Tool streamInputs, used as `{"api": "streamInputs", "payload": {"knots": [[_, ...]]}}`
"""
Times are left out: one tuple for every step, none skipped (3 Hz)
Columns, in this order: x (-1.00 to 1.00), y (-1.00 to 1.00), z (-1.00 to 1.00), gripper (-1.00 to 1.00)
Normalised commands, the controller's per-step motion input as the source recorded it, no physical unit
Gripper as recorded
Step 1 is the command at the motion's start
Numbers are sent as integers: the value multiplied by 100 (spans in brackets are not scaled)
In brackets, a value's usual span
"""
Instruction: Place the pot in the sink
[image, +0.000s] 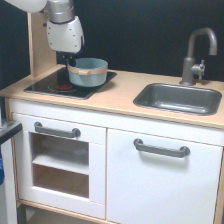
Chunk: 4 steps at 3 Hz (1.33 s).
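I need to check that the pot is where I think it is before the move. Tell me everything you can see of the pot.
The pot is small, round, short and wide, blue-grey with a tan, wood-like band below its rim. It stands upright, open side up, on the black hob at the counter's end on the exterior view's left, well apart from the sink. The tool is at its rim on that side; whether it grips cannot be told.

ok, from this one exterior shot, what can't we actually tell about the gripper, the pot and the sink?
- Gripper: fingers hidden behind the small blue-grey pot with the tan band; open, shut or gripping the rim cannot be told.
- Pot's base: too blurred to tell whether it rests on the flat black hob or is lifted.
- Dark grey rectangular metal sink: near inner wall hidden by its own rim.
- Arm: cut off by the top edge.
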Motion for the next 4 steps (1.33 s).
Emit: {"api": "streamInputs", "payload": {"knots": [[100, 59, 92, -100], [100, 45, 25, -100], [99, 4, -8, -100], [99, 6, -22, -100]]}}
